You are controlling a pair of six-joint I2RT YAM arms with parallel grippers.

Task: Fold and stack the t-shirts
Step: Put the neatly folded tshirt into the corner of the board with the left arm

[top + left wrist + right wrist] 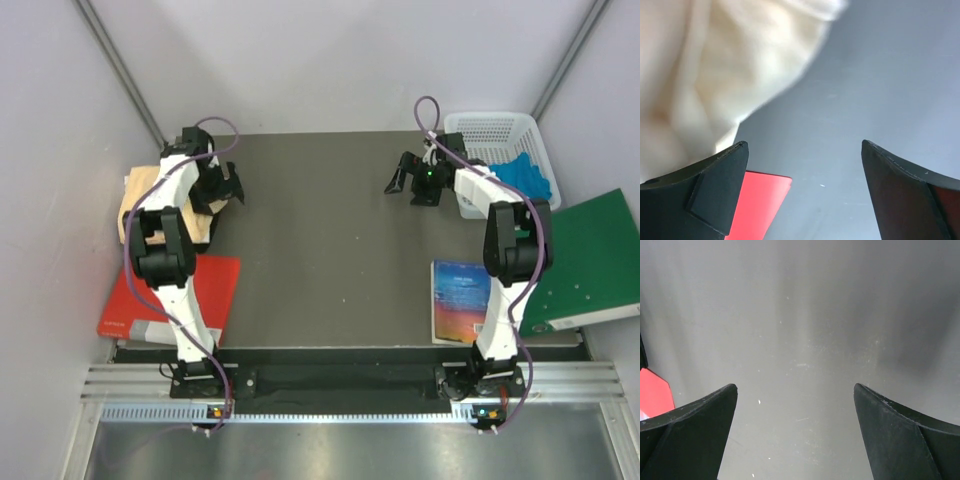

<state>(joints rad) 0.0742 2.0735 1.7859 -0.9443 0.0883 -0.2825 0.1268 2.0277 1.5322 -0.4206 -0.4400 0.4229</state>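
1. At the table's left edge lies the peach shirt (138, 205), in a compact bundle, partly over the red book (170, 295). It looks folded, or nearly so.
2. I can make out a white layer under the peach shirt, so I judge the stacking well along. The white shirt already lies in the stack, below the peach one.
3. Left gripper (804, 145): jaws wide apart, holding nothing, just beside the peach shirt's edge over bare table (880, 90).
4. Right gripper (795, 387): jaws also spread and empty, above bare table near the basket (490, 120).
5. The basket holds a crumpled blue item (528, 178), cloth-like. I cannot tell what it is, or whether anything lies under it.
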